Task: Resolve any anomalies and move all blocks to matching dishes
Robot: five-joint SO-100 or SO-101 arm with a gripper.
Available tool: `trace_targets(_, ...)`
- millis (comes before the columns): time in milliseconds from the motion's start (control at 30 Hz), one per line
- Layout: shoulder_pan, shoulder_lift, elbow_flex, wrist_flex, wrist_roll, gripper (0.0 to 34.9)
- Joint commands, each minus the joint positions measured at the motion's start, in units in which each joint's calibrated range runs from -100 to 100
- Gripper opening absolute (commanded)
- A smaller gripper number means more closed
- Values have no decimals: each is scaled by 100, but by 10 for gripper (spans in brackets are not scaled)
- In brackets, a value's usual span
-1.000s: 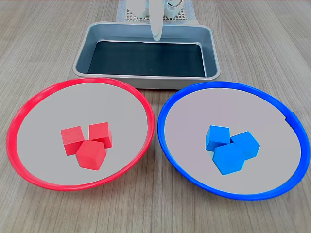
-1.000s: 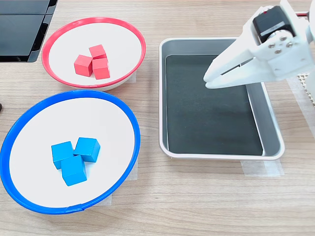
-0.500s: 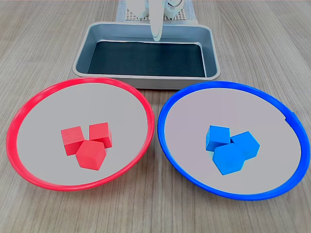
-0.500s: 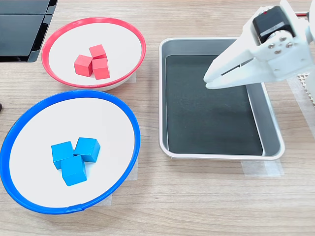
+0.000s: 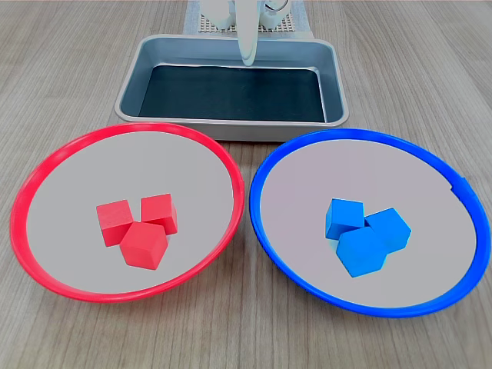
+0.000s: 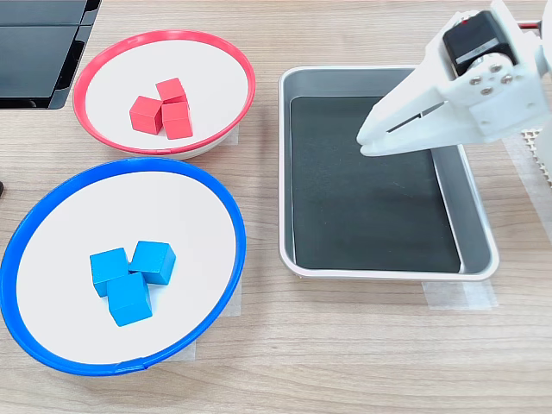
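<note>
arm: white plastic shell | gripper (image 6: 364,141): white tapered fingers | servo: black block, red trim | screws: silver, on round hub

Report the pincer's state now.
Pincer: shut, holding nothing, above the tray.

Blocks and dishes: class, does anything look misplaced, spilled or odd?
Nothing stands out. Three red blocks sit in the red dish, three blue blocks in the blue dish; the tray holds nothing.
</note>
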Motion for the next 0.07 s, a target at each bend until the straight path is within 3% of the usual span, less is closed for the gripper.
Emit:
trace_targets(0, -15, -34, 0, 11, -5, 3)
trace_targets(33, -15, -34, 0, 11, -5, 3)
